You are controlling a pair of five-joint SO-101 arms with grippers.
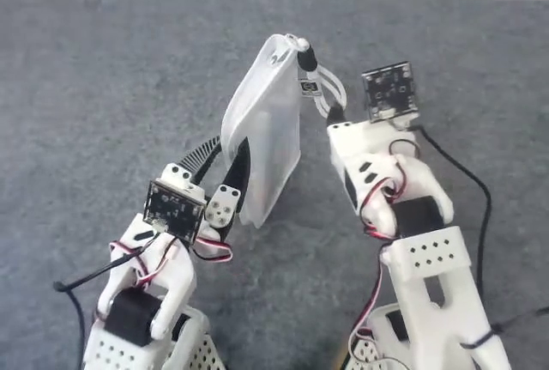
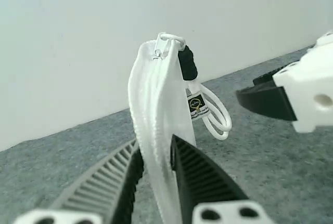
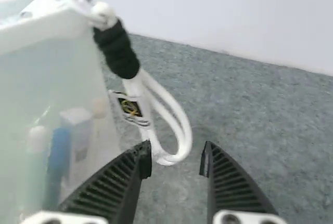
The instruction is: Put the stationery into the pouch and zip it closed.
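High view: L gripper [image 1: 238,183] is clamped on the lower edge of the clear white pouch [image 1: 266,134], which rises up and away from the jaws, tilted, w/ its zip end farthest from that gripper. R gripper [image 1: 333,117] sits just beside the pouch's upper side edge, tip at the white cord loop [image 1: 326,91] that hangs from the zip end. Grey carpet [image 1: 103,87] lies under both arms. L wrist view: L gripper [image 2: 155,143] jaws are pressed shut w/ the pouch [image 2: 156,94] edge pinched between the ribbed pads; the pouch stands nearly upright straight ahead of the jaws. The metal zip pull [image 2: 158,52] is at the far top end, w/ a black sleeve [image 2: 187,63] just beside it, then the cord loop [image 2: 218,115] and a small label [image 2: 196,103] hanging below. R gripper [image 2: 255,98] is off to one side, beyond the loop, black finger pointing toward the pouch, not touching it. R wrist view: R gripper [image 3: 177,154] jaws are spread apart, holding nothing; the low end of the cord loop [image 3: 171,115] hangs just ahead of the gap, close to one jaw tip; contact can't be told. The black sleeve [image 3: 117,50] is farther ahead, above the loop. The pouch [image 3: 47,78] stands beside that same jaw, w/ stationery [image 3: 60,151] visible inside thru the clear wall, incl. a blue item.
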